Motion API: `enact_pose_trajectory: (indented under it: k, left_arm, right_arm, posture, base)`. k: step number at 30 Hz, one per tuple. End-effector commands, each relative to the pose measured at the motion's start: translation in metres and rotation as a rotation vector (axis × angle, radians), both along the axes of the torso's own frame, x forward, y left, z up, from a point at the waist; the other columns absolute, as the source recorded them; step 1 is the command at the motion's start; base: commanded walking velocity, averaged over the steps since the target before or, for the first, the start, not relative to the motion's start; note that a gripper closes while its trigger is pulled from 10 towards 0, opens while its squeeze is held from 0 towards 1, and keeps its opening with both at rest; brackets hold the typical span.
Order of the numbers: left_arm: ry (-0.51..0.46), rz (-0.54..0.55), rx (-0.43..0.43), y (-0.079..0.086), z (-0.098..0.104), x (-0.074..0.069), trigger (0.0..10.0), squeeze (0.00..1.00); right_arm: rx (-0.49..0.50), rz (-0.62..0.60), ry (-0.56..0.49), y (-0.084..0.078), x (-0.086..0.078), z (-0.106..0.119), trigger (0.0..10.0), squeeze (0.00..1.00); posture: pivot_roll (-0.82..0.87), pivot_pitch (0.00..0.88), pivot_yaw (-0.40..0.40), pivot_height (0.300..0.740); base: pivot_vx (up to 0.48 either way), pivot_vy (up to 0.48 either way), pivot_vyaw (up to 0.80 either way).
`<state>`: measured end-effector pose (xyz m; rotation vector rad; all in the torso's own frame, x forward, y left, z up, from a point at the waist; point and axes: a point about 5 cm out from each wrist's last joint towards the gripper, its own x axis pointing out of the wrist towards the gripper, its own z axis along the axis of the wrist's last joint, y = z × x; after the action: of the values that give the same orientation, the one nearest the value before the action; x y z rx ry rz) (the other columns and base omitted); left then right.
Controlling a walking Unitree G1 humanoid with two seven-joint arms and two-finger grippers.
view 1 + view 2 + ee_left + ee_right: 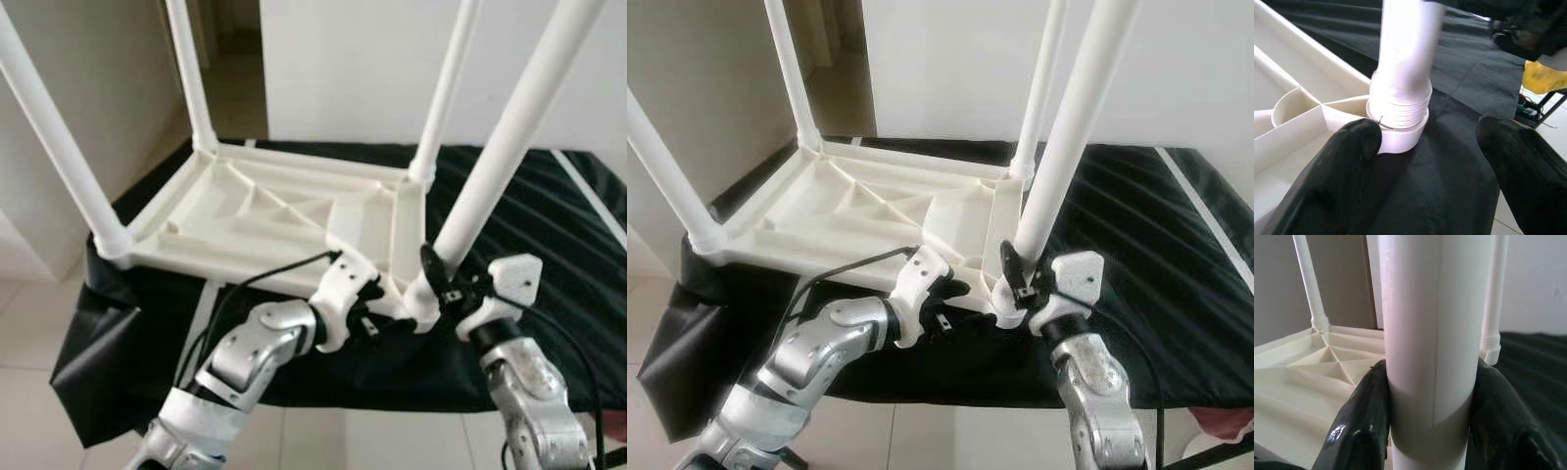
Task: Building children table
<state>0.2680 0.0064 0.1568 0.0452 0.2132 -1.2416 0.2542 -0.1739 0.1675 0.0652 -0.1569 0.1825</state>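
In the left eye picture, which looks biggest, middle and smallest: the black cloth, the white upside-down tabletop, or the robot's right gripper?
1. Black cloth, spreading widest.
2. White upside-down plastic tabletop.
3. Right gripper, clamped on the near white table leg; it looks smallest even though it is nearest the camera.

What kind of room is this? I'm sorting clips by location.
Probably a room in a home: pale tiled floor, plain white wall, a doorway behind. An upturned white table lies on a black cloth.
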Motion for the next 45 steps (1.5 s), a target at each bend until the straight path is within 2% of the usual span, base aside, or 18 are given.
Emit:
enact_pose_trajectory:
  k: [1,9,19,22,28,31,34,38,39,41,45]
  left_arm:
    - [-0.009,-0.055,-0.01,-0.001,0.006,-0.002,10.0,0.0]
    - [-0.011,-0.053,-0.01,-0.001,0.007,-0.002,10.0,0.0]
    - [-0.01,-0.051,-0.012,-0.001,0.006,-0.004,10.0,0.0]
    - [-0.008,-0.056,-0.013,-0.002,0.006,-0.005,10.0,0.0]
    - [-0.008,-0.059,-0.017,-0.004,0.006,-0.005,10.0,0.0]
    - [-0.008,-0.058,-0.02,-0.005,0.006,-0.006,10.0,0.0]
    - [-0.008,-0.06,-0.02,-0.005,0.006,-0.007,10.0,0.0]
    - [-0.009,-0.059,-0.019,-0.005,0.006,-0.006,10.0,0.0]
    - [-0.011,-0.06,-0.021,-0.006,0.007,-0.006,10.0,0.0]
    - [-0.012,-0.06,-0.022,-0.006,0.007,-0.005,10.0,0.0]
    - [-0.014,-0.06,-0.022,-0.006,0.007,-0.005,10.0,0.0]
  right_arm:
    - [0.039,-0.029,0.178,-0.005,0.0,-0.029,10.0,0.0]
    - [0.039,-0.033,0.196,-0.003,0.006,-0.026,10.0,0.0]
    - [0.005,-0.061,0.196,0.001,-0.001,-0.029,10.0,0.0]
    - [0.027,-0.177,0.16,0.009,0.003,-0.024,10.0,0.0]
    - [0.048,-0.295,0.144,0.019,0.009,-0.022,10.0,0.0]
    - [0.071,-0.372,0.161,0.027,0.017,-0.022,10.0,0.0]
    - [0.056,-0.468,0.177,0.026,0.022,-0.024,10.0,0.0]
    - [0.059,-0.51,0.185,0.025,0.025,-0.026,10.0,0.0]
    - [0.061,-0.599,0.197,0.019,0.031,-0.027,10.0,0.0]
    - [0.05,-0.643,0.195,0.015,0.033,-0.026,10.0,0.0]
    - [0.045,-0.676,0.195,0.012,0.037,-0.026,10.0,0.0]
  posture:
    - [0.01,0.0,-0.005,0.74]
    - [0.02,0.0,-0.01,0.74]
    - [0.02,0.0,-0.017,0.74]
    - [0.02,0.0,-0.022,0.74]
    - [0.02,0.0,-0.029,0.74]
    - [0.02,0.0,-0.031,0.74]
    - [0.03,0.0,-0.033,0.74]
    - [0.03,0.0,-0.034,0.74]
    - [0.03,0.0,-0.038,0.74]
    - [0.03,0.0,-0.039,0.74]
    - [0.03,0.0,-0.04,0.74]
  base:
    - [0.0,0.0,0.0]
    - [0.0,0.0,0.0]
    - [0.0,0.0,0.0]
    - [0.0,0.0,0.0]
    - [0.0,0.0,0.0]
    - [0.0,0.0,0.0]
    - [0.0,0.0,0.0]
    - [0.0,0.0,0.0]
    - [0.0,0.0,0.0]
    - [0.0,0.0,0.0]
    - [0.0,0.0,0.0]
